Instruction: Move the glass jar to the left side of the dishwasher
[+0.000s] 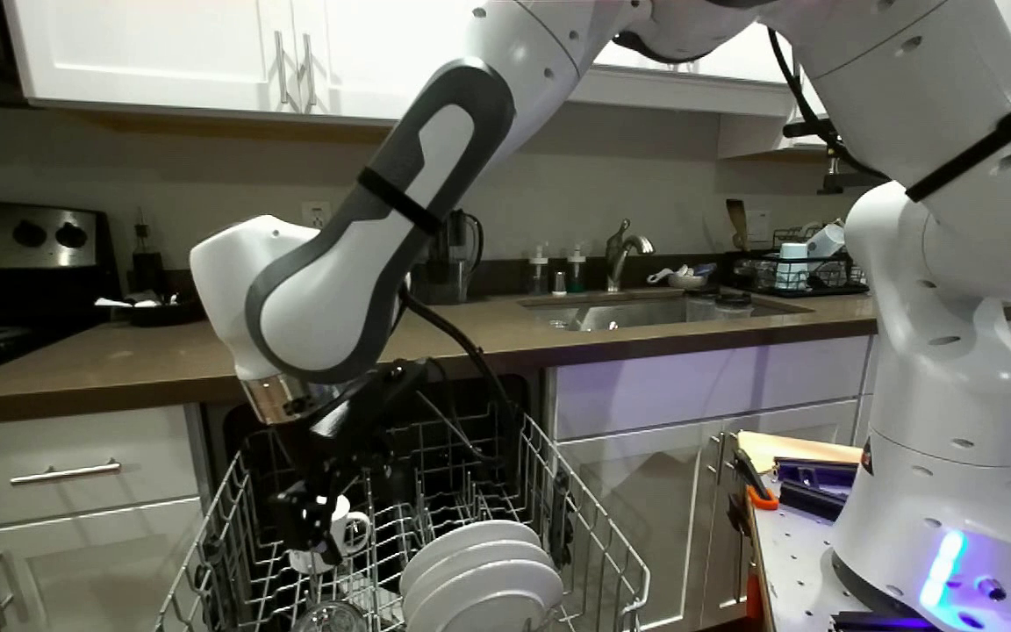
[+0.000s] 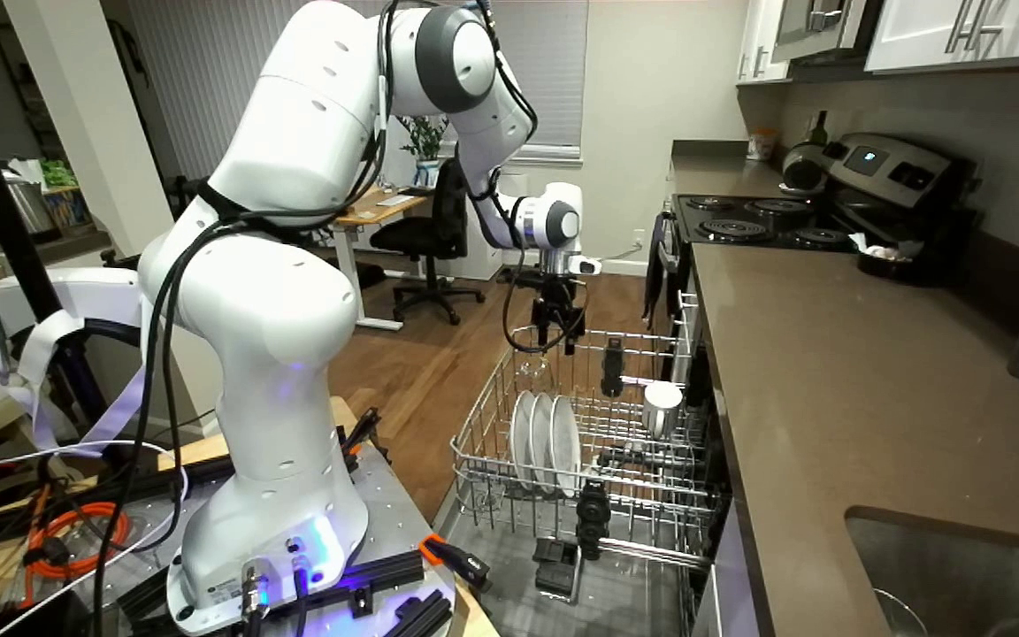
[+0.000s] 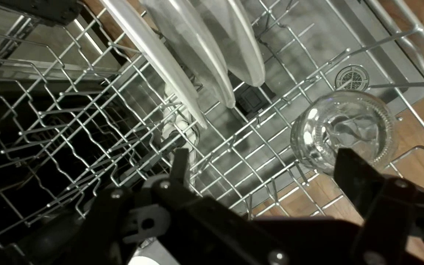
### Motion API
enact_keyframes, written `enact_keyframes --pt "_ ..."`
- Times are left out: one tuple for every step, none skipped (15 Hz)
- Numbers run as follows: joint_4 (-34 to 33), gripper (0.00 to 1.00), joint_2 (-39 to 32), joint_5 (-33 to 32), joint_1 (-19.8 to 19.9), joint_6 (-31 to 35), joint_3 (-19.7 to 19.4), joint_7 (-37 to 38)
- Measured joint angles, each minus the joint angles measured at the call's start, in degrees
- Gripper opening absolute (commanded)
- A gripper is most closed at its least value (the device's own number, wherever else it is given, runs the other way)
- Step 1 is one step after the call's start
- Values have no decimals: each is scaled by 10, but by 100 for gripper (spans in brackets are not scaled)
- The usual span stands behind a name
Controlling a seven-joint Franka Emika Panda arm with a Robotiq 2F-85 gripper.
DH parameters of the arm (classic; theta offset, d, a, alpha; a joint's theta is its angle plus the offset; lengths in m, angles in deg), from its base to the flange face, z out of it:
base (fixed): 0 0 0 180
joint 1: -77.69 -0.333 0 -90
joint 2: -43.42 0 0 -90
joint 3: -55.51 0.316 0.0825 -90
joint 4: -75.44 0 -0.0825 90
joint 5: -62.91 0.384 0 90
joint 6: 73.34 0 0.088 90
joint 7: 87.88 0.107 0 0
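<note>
A clear glass jar point(image 3: 341, 129) rests on the wire rack of the pulled-out dishwasher point(image 3: 234, 138), to the right in the wrist view. It shows partly at the bottom edge of an exterior view point(image 1: 331, 618) and faintly through the rack in an exterior view point(image 2: 534, 372). My gripper point(image 3: 262, 156) is open and empty, pointing down above the rack. In the wrist view the right fingertip overlaps the jar's lower edge; the left fingertip is over bare wires. I cannot tell whether the finger touches the jar. The gripper also shows in both exterior views point(image 1: 311, 527) point(image 2: 560, 341).
Three white plates point(image 1: 492, 579) stand upright in the rack, also seen in an exterior view point(image 2: 543, 442). A white mug point(image 2: 662, 409) sits near the counter side, close to the gripper in an exterior view point(image 1: 352, 528). The countertop point(image 2: 837, 372) overhangs beside the rack.
</note>
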Motion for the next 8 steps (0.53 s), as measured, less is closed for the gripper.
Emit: enact_keyframes --pt "4 100 4 0 1 0 -2 1" --pt "9 100 9 -2 3 0 -5 3" --pt "14 100 13 -3 4 0 -7 4" --pt "20 100 19 -3 7 0 -9 5" --pt "26 100 24 -4 9 0 -11 6" --pt "33 100 29 -4 12 0 -13 6" --pt "34 100 31 -5 15 1 -13 6" --pt "34 100 31 -5 16 1 -12 6"
